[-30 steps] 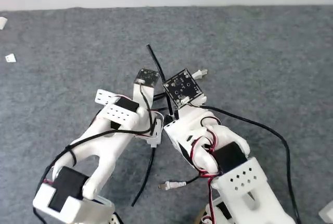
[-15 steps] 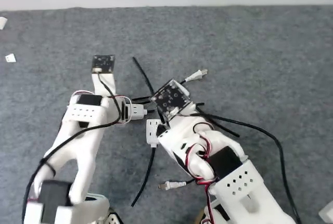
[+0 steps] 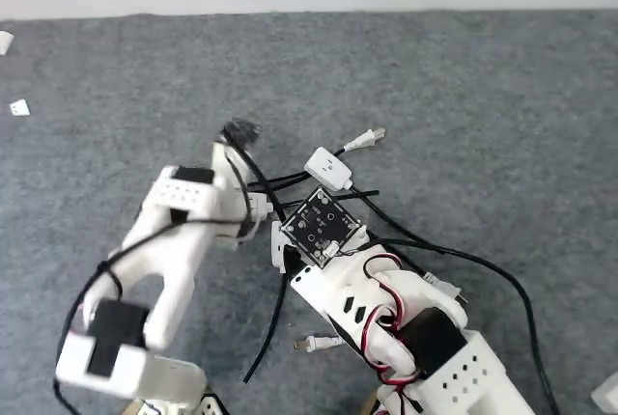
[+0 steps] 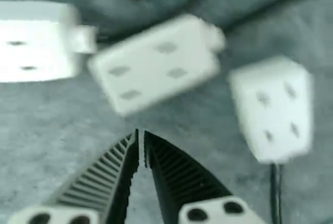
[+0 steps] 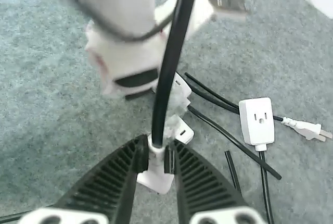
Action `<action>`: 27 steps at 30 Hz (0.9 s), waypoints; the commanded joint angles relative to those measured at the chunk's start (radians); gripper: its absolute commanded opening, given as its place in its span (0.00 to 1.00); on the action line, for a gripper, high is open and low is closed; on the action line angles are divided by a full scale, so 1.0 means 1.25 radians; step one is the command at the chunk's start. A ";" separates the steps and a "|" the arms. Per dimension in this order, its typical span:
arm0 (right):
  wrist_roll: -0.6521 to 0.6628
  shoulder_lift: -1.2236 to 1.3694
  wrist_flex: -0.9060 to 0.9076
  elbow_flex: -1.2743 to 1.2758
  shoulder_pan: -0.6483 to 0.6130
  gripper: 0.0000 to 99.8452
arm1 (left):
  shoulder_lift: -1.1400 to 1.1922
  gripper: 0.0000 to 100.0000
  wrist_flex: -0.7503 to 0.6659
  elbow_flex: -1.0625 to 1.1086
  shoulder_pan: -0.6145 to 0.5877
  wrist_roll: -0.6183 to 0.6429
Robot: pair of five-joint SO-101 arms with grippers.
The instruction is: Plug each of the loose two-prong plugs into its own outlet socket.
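1. Right gripper: jaws pinching a white plug. The plug is standing upright, long axis vertical, its black cord rising straight up and its business end pointing down at a white socket block just beneath, on the grey carpet.
2. Left gripper: jaws lying almost pressed together, holding nothing, hanging over three blurred white socket blocks.
3. Second socket: lying face up beyond the right arm.
4. Loose plug: lying flat just past it, prongs pointing away.
5. Third plug: lying flat near the arm bases, prongs pointing toward the left arm's side.
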 commanded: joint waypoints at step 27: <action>-0.036 0.036 -0.052 -0.014 0.021 0.01 | -0.714 0.01 -0.199 0.501 0.125 0.000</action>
